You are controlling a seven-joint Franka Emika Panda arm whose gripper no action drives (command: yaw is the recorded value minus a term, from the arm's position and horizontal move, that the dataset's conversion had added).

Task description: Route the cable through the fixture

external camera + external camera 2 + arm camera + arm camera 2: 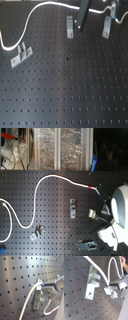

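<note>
Three small metal clip fixtures stand on the black perforated counter (65,85): nearest in the first exterior view is one (21,55) by its left edge, farther back a middle one (69,27) and another (107,26). Long thin white cable (30,208) with red band (90,187) loops across the counter beyond. Claw (47,289) nips the cable beside a clip (37,296).

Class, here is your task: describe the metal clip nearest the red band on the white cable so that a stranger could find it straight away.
Start with the black perforated board in the second exterior view and follow the white cable to its red band. Below that band, beside the robot arm, stands a small metal clip. Unlike the other clips, it lies nearest the second exterior view's right edge.
</note>
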